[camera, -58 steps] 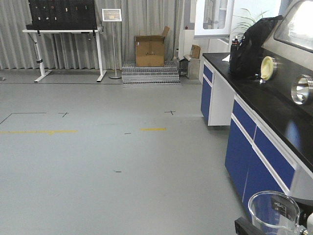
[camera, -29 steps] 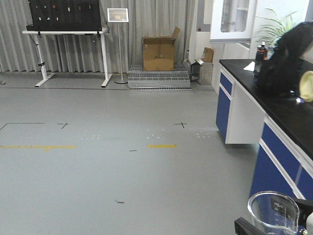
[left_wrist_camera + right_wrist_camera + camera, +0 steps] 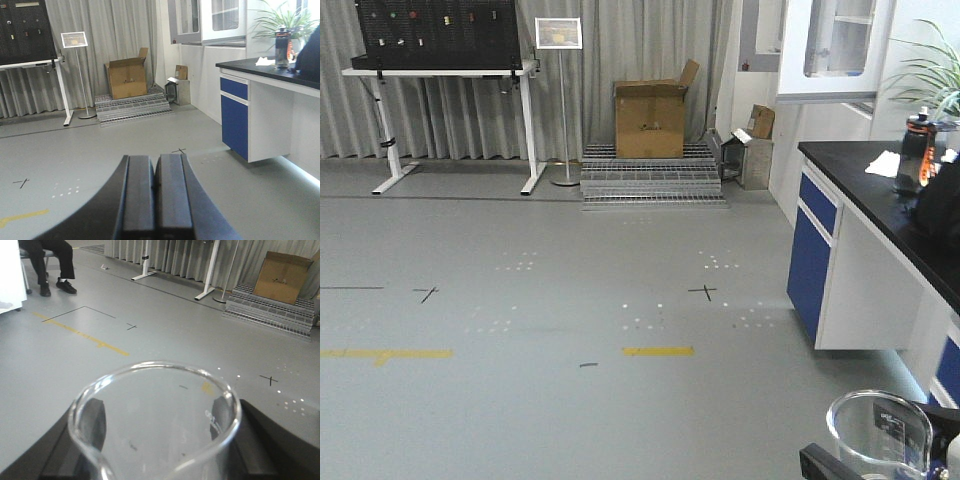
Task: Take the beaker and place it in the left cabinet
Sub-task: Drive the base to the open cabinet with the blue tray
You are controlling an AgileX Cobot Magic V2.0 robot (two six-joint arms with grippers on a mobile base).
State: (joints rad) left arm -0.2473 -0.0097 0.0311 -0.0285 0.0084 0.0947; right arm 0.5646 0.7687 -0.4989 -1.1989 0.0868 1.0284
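The beaker [image 3: 880, 435] is a small clear glass cylinder with a pour spout and faint printed marks. It sits at the bottom right of the front view, held upright by my right gripper [image 3: 156, 422], whose dark fingers [image 3: 95, 422] press its two sides in the right wrist view. The beaker's rim [image 3: 220, 385] fills that view. My left gripper [image 3: 155, 195] is shut and empty, its two pads together, pointing over the grey floor. The left cabinet is at the upper right of the front view.
A black lab counter on blue drawers [image 3: 840, 250] runs along the right, with a bottle [image 3: 914, 150] and a plant. A cardboard box [image 3: 650, 118] on metal steps, a sign stand [image 3: 560, 100] and a pegboard table [image 3: 440, 60] stand at the back. A seated person's legs [image 3: 47, 265] show at far left.
The whole front view has swung: the counter has slid off to the right and the box and back wall look nearer. The beaker stays in my right gripper at the same spot in view.
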